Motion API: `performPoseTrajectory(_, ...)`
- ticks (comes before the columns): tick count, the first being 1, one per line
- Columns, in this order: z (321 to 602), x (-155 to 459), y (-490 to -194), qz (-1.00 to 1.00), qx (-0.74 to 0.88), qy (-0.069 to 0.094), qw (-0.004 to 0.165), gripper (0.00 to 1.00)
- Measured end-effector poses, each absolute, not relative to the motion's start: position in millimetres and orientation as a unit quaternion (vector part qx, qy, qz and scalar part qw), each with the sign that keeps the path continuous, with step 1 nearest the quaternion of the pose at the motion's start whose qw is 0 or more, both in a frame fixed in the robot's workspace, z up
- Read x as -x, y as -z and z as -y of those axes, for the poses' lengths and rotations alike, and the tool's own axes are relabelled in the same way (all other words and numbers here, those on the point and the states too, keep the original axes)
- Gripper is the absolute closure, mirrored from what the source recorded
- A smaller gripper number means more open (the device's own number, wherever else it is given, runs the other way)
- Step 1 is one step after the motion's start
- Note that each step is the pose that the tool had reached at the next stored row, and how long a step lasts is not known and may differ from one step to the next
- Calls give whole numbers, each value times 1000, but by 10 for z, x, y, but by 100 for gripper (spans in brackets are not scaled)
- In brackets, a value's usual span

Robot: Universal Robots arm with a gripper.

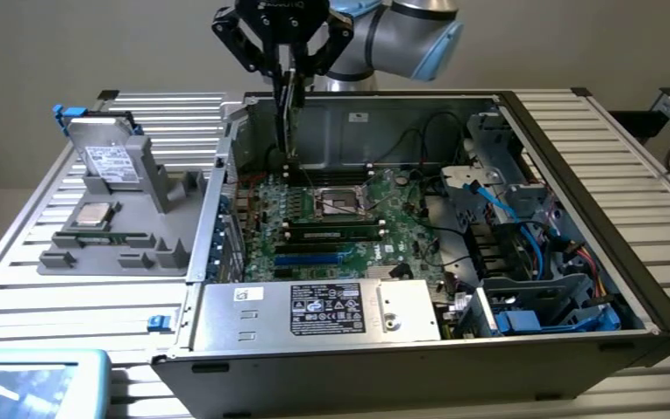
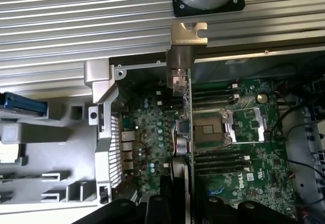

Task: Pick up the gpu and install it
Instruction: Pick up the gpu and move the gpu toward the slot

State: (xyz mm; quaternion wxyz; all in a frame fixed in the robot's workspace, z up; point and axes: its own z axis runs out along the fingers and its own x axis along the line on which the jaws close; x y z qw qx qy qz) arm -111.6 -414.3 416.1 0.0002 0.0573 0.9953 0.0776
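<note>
My gripper point(image 1: 287, 72) is shut on the gpu point(image 1: 290, 118), which hangs edge-on and upright above the rear of the open computer case point(image 1: 568, 175). The card's lower end is still well above the green motherboard point(image 1: 335, 218), close to the case's back wall. In the wrist view the gpu point(image 2: 188, 127) appears as a thin edge running over the board beside the CPU socket point(image 2: 208, 132), with its silver end bracket point(image 2: 186, 51) at the far end. The black fingers point(image 2: 153, 209) of my gripper point(image 2: 185, 210) clamp the card from both sides.
A grey fixture tray point(image 1: 137, 262) at the exterior view's left carries a silver hard drive point(image 1: 108, 159), a CPU chip point(image 1: 93, 214) and a memory stick point(image 1: 108, 237). Inside the case are the power supply point(image 1: 324, 310), blue cables point(image 1: 509, 218) and drive bays point(image 1: 544, 297).
</note>
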Motion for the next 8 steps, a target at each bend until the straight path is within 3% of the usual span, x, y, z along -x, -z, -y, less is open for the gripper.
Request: performPoseTrajectory(8, 4252, 805, -4119, -995, -57, -76, -2, 71)
